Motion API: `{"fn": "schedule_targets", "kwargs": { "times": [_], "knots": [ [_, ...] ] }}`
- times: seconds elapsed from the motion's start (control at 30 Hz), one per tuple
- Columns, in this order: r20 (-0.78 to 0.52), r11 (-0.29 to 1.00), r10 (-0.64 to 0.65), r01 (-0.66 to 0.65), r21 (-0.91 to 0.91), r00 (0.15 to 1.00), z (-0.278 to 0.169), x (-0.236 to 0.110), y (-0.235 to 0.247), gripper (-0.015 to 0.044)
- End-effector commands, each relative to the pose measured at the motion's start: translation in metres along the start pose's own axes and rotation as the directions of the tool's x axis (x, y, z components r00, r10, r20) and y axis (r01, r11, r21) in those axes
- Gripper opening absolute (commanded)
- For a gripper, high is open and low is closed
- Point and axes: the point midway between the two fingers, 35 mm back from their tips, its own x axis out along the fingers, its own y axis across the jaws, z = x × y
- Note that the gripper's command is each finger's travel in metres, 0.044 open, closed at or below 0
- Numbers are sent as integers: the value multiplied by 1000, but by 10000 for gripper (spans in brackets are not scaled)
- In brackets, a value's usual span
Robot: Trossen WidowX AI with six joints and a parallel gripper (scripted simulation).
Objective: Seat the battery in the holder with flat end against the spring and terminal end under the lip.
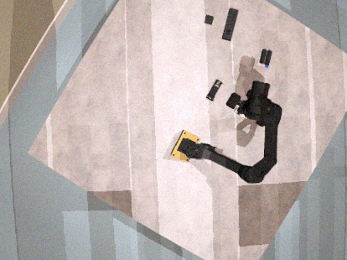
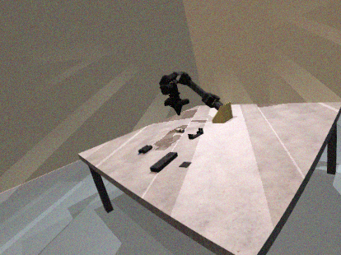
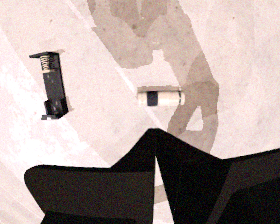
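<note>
The black holder (image 1: 214,90) (image 2: 195,134) (image 3: 56,87) stands on the table, empty. In the wrist view its coiled spring is at the upper end and the lip end is lower. The pale battery (image 2: 179,130) (image 3: 167,98) with a dark band lies on its side on the table, right of the holder in the wrist view and apart from it. It lies crosswise to the holder's length. In the top view the arm mostly hides it. My gripper (image 2: 178,113) (image 3: 153,133) is shut and empty, raised above the table. It touches neither battery nor holder.
A long black bar (image 1: 230,24) (image 2: 164,162), a small dark square (image 1: 209,19) (image 2: 184,164) and a dark double piece with a blue spot (image 1: 266,57) (image 2: 145,149) lie farther off. The arm's base is at the yellow plate (image 1: 176,149) (image 2: 223,114).
</note>
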Motion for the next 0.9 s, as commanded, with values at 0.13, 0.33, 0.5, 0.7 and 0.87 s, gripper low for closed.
{"fn": "schedule_targets", "kwargs": {
  "times": [0.13, 0.33, 0.5, 0.7, 0.87],
  "knots": [
    [1, 963, 5, -5, -269, 1000, 1, 12, -3, 131],
    [3, 735, 9, -5, -678, 1000, 3, 32, -10, 239],
    [5, 419, 8, 1, -908, 1000, 3, 48, -16, 239],
    [6, 162, 4, 5, -987, 1000, 2, 62, -22, 239],
    [6, 3, 2, 6, -1000, 1000, 1, 66, -24, 239]
  ]
}}
